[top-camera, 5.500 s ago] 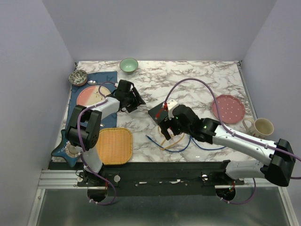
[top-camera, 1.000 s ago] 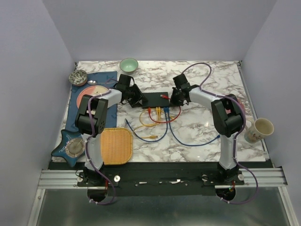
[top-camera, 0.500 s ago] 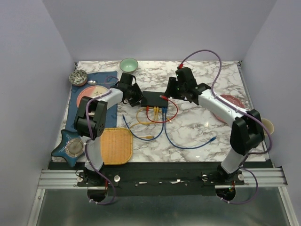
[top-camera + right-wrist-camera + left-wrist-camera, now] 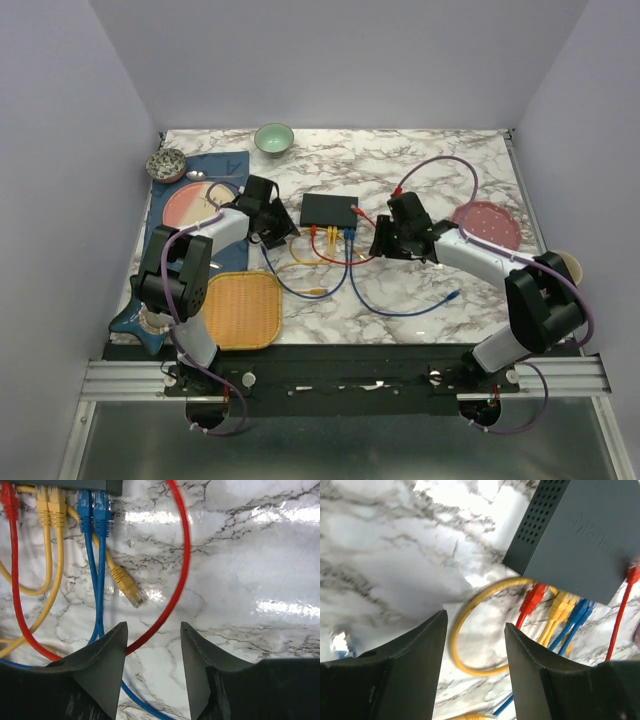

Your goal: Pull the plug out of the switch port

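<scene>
Plugs (image 4: pixel 52 507), red, yellow, blue, seated along flat matte black rectangular switch box (image 4: pixel 329 209) 6 o'clock edge; left gripper (image 4: pixel 475 620) at 8, right gripper (image 4: pixel 152 625) at 4, both parted, empty.

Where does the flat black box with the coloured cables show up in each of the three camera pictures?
Top external: the black box lies just above the picture's centre.
Left wrist: the box fills the upper right corner.
Right wrist: only the box's edge shows, a dark strip at top left.
Shared landmark: the pair of blue plugs in its sockets.
</scene>
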Robot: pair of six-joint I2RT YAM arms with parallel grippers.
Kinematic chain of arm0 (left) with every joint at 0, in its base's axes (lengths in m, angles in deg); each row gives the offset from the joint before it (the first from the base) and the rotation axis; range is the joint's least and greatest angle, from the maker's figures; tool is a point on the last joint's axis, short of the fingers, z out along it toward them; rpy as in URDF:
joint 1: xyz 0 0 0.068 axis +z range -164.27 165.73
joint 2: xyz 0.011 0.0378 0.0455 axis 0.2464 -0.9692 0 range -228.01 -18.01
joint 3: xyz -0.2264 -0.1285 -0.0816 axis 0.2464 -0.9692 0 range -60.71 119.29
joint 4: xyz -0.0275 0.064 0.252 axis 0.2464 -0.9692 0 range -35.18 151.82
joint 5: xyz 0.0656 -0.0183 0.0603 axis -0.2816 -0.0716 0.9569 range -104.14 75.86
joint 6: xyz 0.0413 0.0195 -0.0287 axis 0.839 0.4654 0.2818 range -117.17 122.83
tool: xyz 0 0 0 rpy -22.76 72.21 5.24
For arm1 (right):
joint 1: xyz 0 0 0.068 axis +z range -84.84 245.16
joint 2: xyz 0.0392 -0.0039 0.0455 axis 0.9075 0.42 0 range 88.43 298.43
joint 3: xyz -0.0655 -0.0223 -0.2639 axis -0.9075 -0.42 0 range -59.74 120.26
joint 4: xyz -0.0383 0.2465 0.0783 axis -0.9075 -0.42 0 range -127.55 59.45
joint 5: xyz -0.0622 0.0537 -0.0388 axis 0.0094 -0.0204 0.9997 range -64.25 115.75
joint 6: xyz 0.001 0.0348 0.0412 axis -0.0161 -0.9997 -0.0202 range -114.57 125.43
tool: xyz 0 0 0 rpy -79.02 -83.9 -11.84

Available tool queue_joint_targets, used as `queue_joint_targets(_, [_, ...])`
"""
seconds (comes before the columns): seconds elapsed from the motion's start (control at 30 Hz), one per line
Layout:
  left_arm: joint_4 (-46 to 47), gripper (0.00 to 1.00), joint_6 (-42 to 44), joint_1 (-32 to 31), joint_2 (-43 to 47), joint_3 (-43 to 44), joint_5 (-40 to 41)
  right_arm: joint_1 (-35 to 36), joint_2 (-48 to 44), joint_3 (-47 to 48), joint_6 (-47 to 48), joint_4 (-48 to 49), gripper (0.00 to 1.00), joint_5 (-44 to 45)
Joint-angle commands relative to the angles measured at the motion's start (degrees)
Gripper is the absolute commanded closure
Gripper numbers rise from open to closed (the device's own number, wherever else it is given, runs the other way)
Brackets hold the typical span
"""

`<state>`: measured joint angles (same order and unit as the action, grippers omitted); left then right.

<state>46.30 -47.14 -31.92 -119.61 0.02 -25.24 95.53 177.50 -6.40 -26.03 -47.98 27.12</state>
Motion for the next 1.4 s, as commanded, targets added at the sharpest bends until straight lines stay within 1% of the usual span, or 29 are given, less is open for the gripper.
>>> queue_joint_targets(0.0, [0.06,0.37,1.46,-0.10,2.99,-3.07,1.78,0.48,-3.48,-3.68,-0.35,6.35,0.46,-4.53])
queue_joint_targets(0.07, [0.06,0.37,1.20,-0.10,2.12,-3.16,0.81,0.66,-1.90,-3.60,-0.35,6.36,0.47,-4.79])
queue_joint_targets(0.2, [0.06,0.37,0.67,-0.19,0.79,-3.42,-0.24,1.01,-2.94,-4.20,-0.79,6.01,0.57,-3.66])
queue_joint_targets(0.3, [0.32,0.37,0.58,-0.28,0.88,-3.95,0.02,1.27,-5.05,-4.65,1.22,7.15,0.57,-3.04])
queue_joint_targets(0.4, [0.76,0.37,0.23,-1.24,0.01,-3.78,-0.68,1.36,-2.60,-3.07,2.89,5.84,0.57,-4.79])
queue_joint_targets(0.43, [0.76,0.37,0.32,-1.77,-0.35,-3.60,-0.86,1.45,-1.64,-0.98,2.99,3.39,0.58,-5.66])
queue_joint_targets(0.47, [0.76,0.37,0.32,-2.91,-0.53,-3.43,-0.95,1.53,-0.76,-0.52,3.07,2.50,0.60,-6.02])
queue_joint_targets(0.5, [0.76,0.37,0.23,-3.35,-0.96,-3.34,-0.77,1.62,-0.31,-0.35,3.25,1.88,0.65,-6.29])
queue_joint_targets(0.57, [0.94,0.37,0.23,-4.14,-1.23,-3.42,-0.68,2.06,-1.97,-1.92,2.81,1.35,0.67,-4.63])
queue_joint_targets(0.6, [1.11,0.37,0.23,-4.41,-1.32,-3.60,-0.60,1.97,-5.20,-2.88,2.46,1.87,0.71,-3.75])
queue_joint_targets(0.67, [1.55,0.37,-0.03,-4.50,-1.32,-3.77,-0.77,1.97,-8.82,-4.55,2.55,2.84,0.73,-0.85])
queue_joint_targets(0.73, [2.17,0.37,-0.12,-4.76,-1.32,-3.86,-1.30,1.97,-13.64,-4.39,3.86,3.02,0.71,2.83])
queue_joint_targets(0.77, [2.43,0.37,-0.30,-5.02,-1.58,-3.95,-1.39,1.97,-14.62,-3.17,4.39,3.02,0.67,4.33])
queue_joint_targets(0.8, [2.52,0.37,-0.38,-5.20,-1.76,-4.04,-1.56,1.89,-14.90,-1.76,5.00,3.02,0.55,5.30])
queue_joint_targets(0.83, [2.61,0.37,-0.30,-5.90,-1.84,-3.95,-1.65,1.97,-13.33,-0.18,6.84,1.71,0.51,7.23])
queue_joint_targets(0.87, [2.70,0.37,-0.56,-6.25,-2.02,-4.04,-1.74,1.97,-11.66,1.75,7.72,0.48,0.48,8.55])
queue_joint_targets(0.9, [2.87,0.37,-0.65,-6.60,-2.28,-4.13,-1.74,1.89,-9.82,6.64,7.99,-0.92,0.46,10.13])
queue_joint_targets(0.93, [3.05,0.37,-0.74,-7.30,-2.37,-4.21,-1.74,1.89,-7.36,8.86,8.61,-3.29,0.46,11.37])
queue_joint_targets(1.0, [3.22,0.37,-1.00,-7.66,-2.37,-4.56,-2.00,1.45,-0.69,14.30,8.88,-4.71,0.43,13.48])
queue_joint_targets(1.07, [3.23,0.37,-1.00,-7.75,-2.20,-4.92,-2.00,1.18,2.93,16.96,8.61,-5.94,0.41,14.01])
queue_joint_targets(1.1, [3.22,0.37,-1.00,-7.75,-1.76,-5.35,-2.00,1.10,6.25,17.93,8.44,-6.21,0.39,14.19])
queue_joint_targets(1.17, [3.23,0.37,-0.91,-7.75,-1.23,-5.71,-1.83,0.83,9.08,20.13,8.26,-6.56,0.39,14.02])
queue_joint_targets(1.27, [3.23,0.37,-0.91,-7.75,-0.44,-6.24,-1.48,0.13,14.01,23.46,8.35,-7.44,0.39,13.75])
queue_joint_targets(1.3, [3.40,0.37,-0.91,-7.75,-0.35,-6.32,-1.48,0.04,14.97,24.34,8.70,-7.70,0.46,13.93])
queue_joint_targets(1.37, [3.49,0.37,-1.00,-7.75,-0.35,-6.41,-1.65,0.04,17.53,26.80,9.93,-9.63,0.54,14.45])
